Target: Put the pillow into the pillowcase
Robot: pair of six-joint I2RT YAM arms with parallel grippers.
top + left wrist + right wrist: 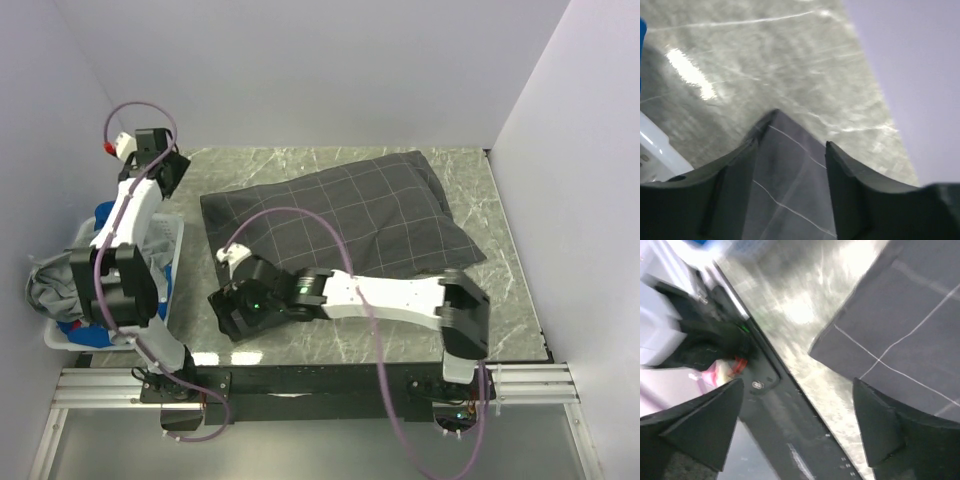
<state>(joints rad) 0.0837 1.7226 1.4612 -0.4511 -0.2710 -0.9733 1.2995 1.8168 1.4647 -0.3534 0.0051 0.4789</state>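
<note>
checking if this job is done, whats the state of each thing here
pillowcase: lying on the table, puffed up as if filled
left gripper: open, holding nothing, a pillowcase corner showing between its fingers
right gripper: open, holding nothing, beside the pillowcase's near left corner
basket: holds crumpled grey cloth and blue cloth

One pillowcase [340,225], one white bin [172,250], one grey garment [50,290], one blue cloth [103,213].
</note>
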